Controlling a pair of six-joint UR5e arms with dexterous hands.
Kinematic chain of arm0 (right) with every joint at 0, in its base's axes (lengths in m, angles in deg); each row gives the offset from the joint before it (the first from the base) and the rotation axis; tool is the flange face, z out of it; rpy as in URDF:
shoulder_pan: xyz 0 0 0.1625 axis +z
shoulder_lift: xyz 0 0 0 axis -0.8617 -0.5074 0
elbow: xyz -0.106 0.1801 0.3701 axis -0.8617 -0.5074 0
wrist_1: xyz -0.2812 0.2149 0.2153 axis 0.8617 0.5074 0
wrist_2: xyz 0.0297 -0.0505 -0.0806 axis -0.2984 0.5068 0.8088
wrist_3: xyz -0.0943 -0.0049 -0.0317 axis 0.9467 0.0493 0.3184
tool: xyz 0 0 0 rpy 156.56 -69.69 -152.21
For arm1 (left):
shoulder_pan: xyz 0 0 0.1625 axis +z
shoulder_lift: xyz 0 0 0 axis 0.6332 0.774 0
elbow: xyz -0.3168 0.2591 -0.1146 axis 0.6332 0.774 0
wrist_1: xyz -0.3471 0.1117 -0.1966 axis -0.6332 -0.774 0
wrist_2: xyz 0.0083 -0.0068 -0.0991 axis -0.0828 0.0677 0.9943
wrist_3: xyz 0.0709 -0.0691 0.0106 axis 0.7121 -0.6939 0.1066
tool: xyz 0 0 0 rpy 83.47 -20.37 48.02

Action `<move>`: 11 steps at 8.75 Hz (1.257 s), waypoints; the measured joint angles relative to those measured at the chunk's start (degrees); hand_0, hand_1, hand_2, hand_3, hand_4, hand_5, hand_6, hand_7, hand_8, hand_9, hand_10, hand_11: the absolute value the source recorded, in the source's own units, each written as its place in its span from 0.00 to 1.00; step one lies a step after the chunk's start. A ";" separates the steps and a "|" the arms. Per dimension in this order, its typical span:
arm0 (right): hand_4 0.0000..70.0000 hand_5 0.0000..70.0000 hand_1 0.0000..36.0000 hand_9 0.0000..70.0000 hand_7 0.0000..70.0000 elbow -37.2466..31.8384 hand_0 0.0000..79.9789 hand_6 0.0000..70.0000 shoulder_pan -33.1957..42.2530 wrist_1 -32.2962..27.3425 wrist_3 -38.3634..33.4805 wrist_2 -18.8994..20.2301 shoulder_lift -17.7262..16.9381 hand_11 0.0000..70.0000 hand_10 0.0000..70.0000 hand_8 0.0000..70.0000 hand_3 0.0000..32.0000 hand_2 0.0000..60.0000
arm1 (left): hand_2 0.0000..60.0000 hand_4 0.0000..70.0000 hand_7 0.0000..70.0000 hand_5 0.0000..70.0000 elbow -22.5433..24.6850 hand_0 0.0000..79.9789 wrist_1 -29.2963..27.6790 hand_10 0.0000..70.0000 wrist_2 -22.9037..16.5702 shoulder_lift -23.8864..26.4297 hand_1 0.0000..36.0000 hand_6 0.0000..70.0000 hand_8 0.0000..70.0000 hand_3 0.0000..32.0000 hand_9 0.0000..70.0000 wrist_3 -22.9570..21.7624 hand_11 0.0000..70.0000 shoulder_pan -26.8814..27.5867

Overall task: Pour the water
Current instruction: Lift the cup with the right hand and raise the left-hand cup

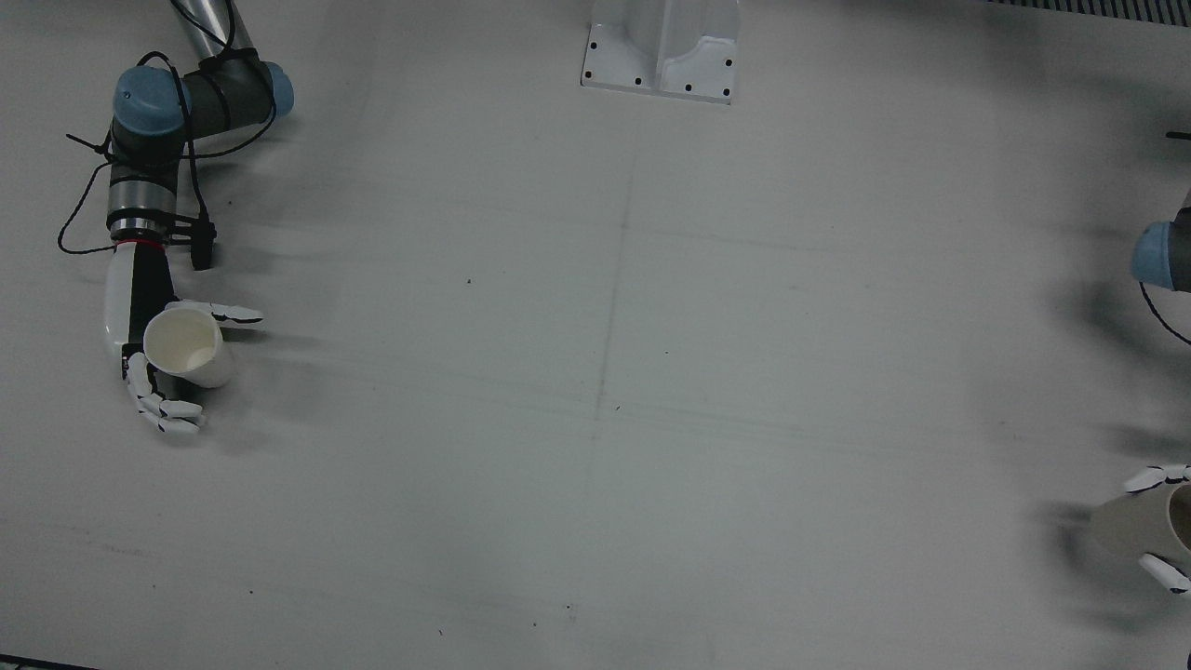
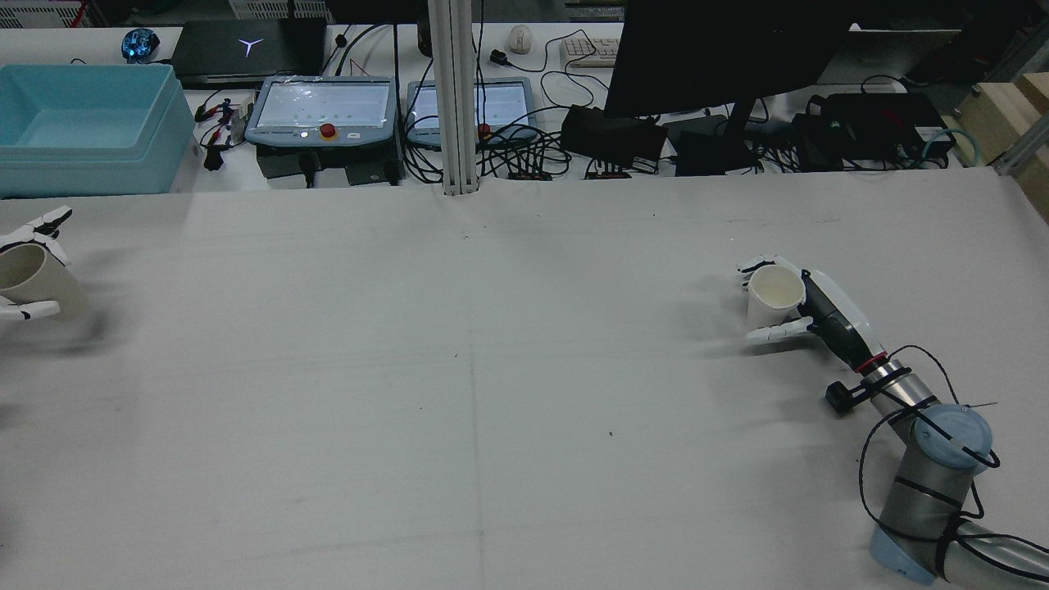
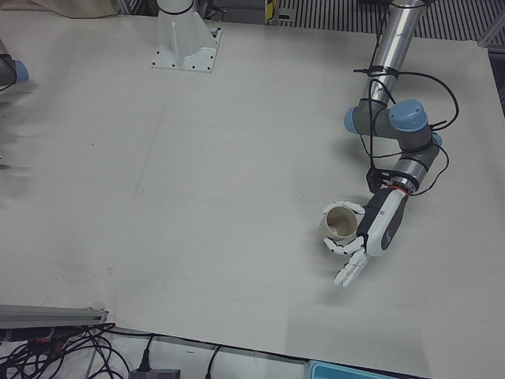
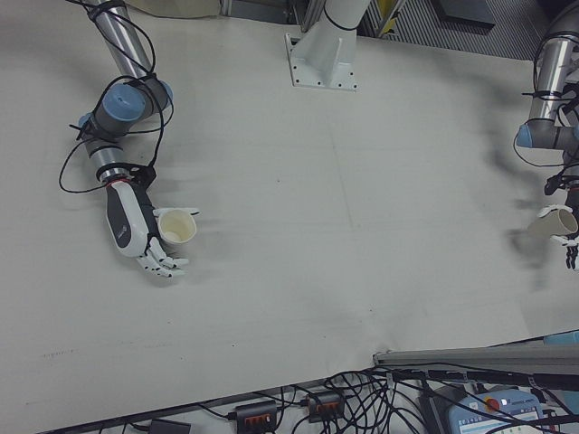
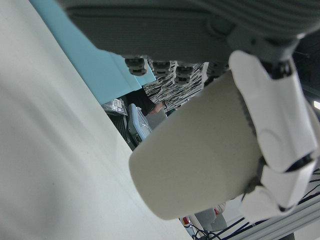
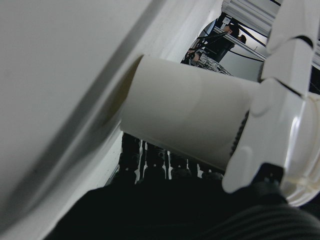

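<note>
Front view: the right hand point(image 1: 149, 358), white with black joints, sits at the 9 o'clock edge of the plain grey-white counter point(image 1: 595, 391). Its fingers point(image 1: 172, 416) curl around a cream paper cup point(image 1: 189, 347) whose mouth faces up and toward the wrist. At the 4 o'clock edge the left hand point(image 1: 1163, 526) is only partly in frame; it grips a second, greyish paper cup point(image 1: 1140, 526) that is tipped on its side.

Rear view: the left hand's cup point(image 2: 37, 283) is at 9 o'clock, tilted, fingers point(image 2: 37, 223) above and below it. The right hand point(image 2: 807, 311) at 3 o'clock wraps its cup point(image 2: 773, 297), mouth open upward; the inside looks pale and any water cannot be made out. A light-blue plastic bin point(image 2: 86, 127) stands beyond the counter at 10 o'clock.

Left-front view: the left hand point(image 3: 371, 237) is at 4 o'clock. Its cup point(image 3: 339, 223) rests against the palm, with fingers point(image 3: 349, 272) partly spread past the cup.

Right-front view: the right hand point(image 4: 136, 231) holds its cup point(image 4: 176, 226) at 9 o'clock; the left cup point(image 4: 554, 221) is at 3 o'clock. The two cups are well apart, at opposite ends of the counter.

Left hand view: the cup wall point(image 5: 200, 150) fills the centre-right of the frame, pressed by one white finger point(image 5: 272, 125).

Right hand view: the cup point(image 6: 185, 112) is clamped against the palm, its base near the counter surface point(image 6: 60, 75).
</note>
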 measured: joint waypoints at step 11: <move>0.00 1.00 0.34 0.76 0.87 1.04 0.06 0.32 0.35 0.10 -0.20 0.18 -0.71 0.66 0.46 0.48 0.00 1.00 | 1.00 0.51 0.11 0.63 0.09 0.58 0.35 0.04 -0.01 0.08 0.88 0.10 0.04 0.00 0.07 -0.01 0.08 0.05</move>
